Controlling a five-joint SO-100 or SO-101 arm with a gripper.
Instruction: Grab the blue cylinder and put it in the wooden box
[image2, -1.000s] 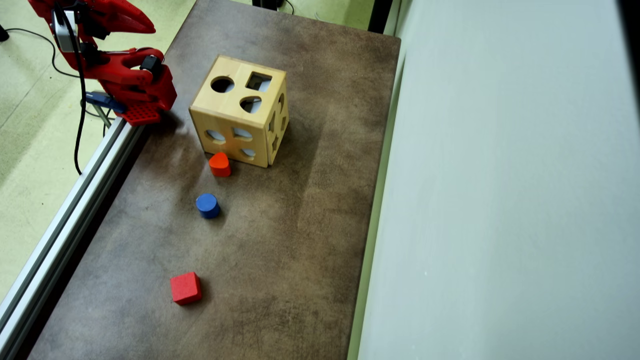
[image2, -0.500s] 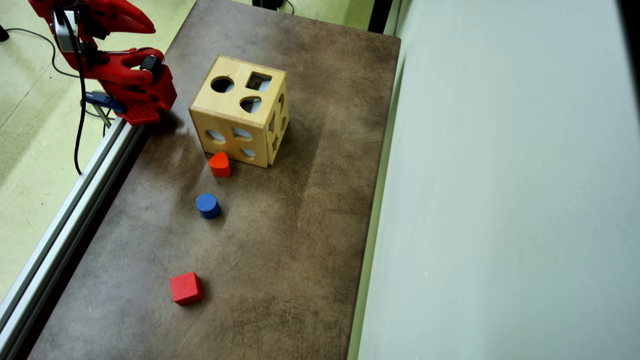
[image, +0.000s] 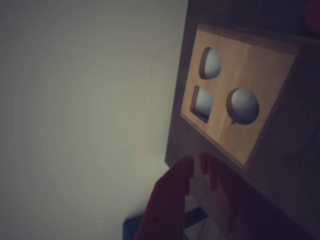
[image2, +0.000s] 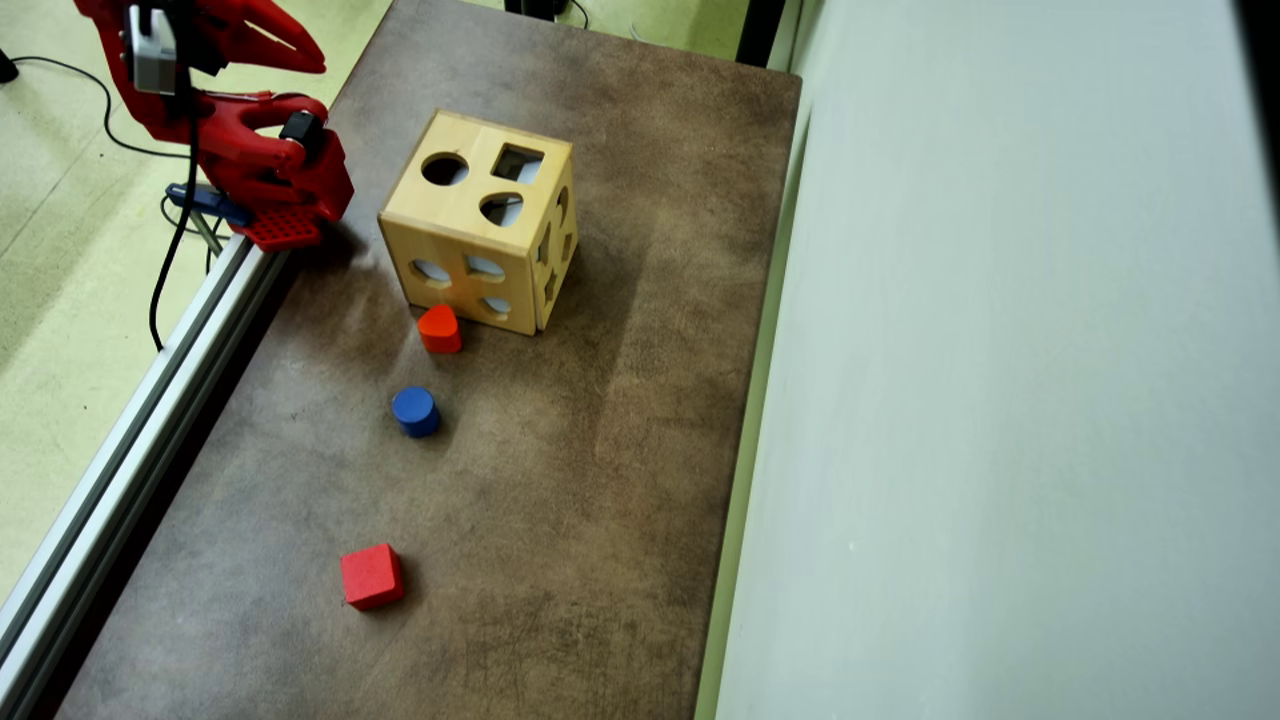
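In the overhead view the blue cylinder (image2: 414, 410) stands upright on the brown table, below the wooden box (image2: 478, 222) and apart from it. The box shows a circle, a square and a rounded hole on top. My red gripper (image2: 314, 60) hangs at the top left, over the table's left edge, far from the cylinder. In the wrist view the gripper (image: 196, 161) points toward the wooden box (image: 250, 75), its tips nearly touching with nothing between them. The cylinder is out of the wrist view.
An orange-red rounded block (image2: 439, 329) sits against the box's near face. A red cube (image2: 371, 576) lies toward the table's lower left. An aluminium rail (image2: 140, 440) runs along the left edge; a pale wall (image2: 1000, 400) bounds the right.
The arm's upper part and the gripper have shifted slightly to the right in the overhead view. The blocks and the box have not moved.
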